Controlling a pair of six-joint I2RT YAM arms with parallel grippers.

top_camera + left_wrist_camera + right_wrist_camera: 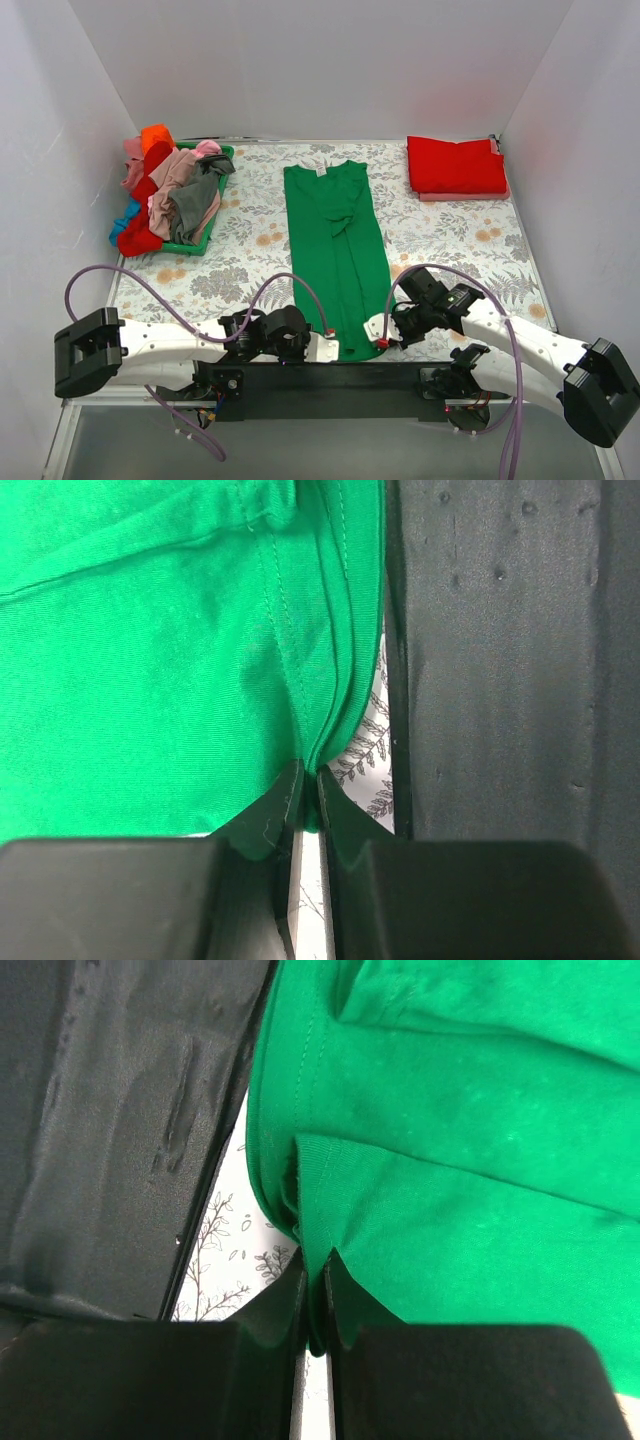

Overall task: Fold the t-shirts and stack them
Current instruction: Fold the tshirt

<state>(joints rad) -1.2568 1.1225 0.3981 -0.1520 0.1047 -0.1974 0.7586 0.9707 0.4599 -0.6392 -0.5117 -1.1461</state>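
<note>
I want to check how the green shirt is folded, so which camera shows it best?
The top view: the whole green shirt lies as a narrow strip, sleeves folded in. The left wrist view shows only a hem corner pinched in the left gripper; the right wrist view, the other corner in the right gripper.

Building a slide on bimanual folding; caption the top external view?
Left end effector and right end effector pinch the near hem of the green t-shirt.
</note>
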